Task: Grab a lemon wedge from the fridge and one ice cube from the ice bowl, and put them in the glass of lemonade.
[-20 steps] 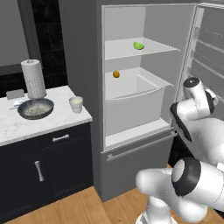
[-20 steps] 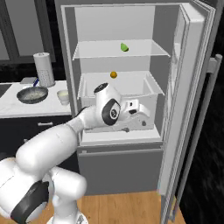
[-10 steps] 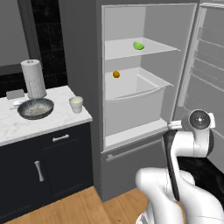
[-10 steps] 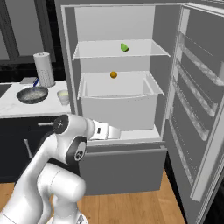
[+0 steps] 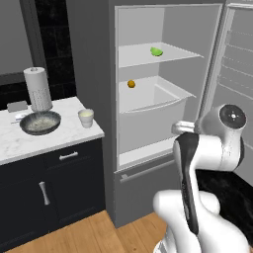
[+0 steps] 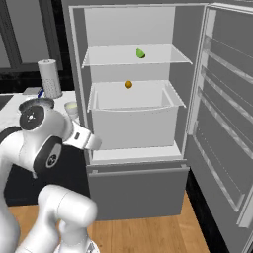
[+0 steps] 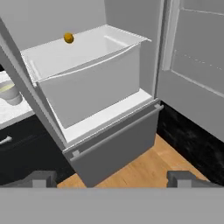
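Fridge (image 5: 197, 74) fills the upper right of the left base view, door swung wide, pale shelves bare but for two small things. Below it on the left, the marble counter (image 5: 59, 141) carries the paper-towel roll (image 5: 38, 89), the ice bowl (image 5: 40, 122) and, just right of the bowl, the glass of lemonade (image 5: 86, 117). The gripper (image 7: 111, 178) sits at the bottom of the hand view, fingers spread fully apart, holding nothing. An orange ball (image 5: 131, 84) rests on the shelf above the drawer. The lemon wedge (image 5: 156, 51) lies on the top shelf.
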